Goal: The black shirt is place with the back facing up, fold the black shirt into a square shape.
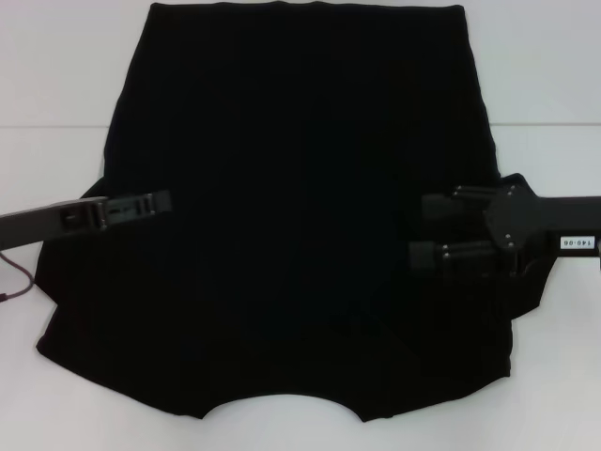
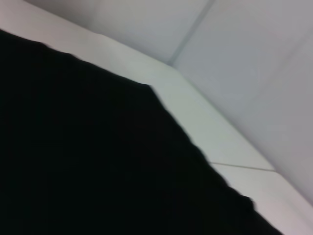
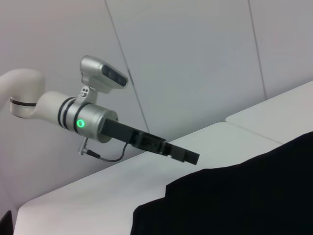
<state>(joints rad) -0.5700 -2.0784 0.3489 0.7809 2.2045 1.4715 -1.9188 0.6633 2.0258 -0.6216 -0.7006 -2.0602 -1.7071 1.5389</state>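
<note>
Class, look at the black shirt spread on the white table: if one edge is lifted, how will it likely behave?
The large soft black cloth shirt lies flat with wavy edges, so it would probably droop and sag rather than hold shape. Spread wide over the white table, it may drag and bunch when pushed. The left hand and right hand hover above it.

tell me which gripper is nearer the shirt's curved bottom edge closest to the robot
Right. The right gripper sits higher over the black shirt, closer to that edge; the left gripper hangs slightly lower, at the shirt's left side.
</note>
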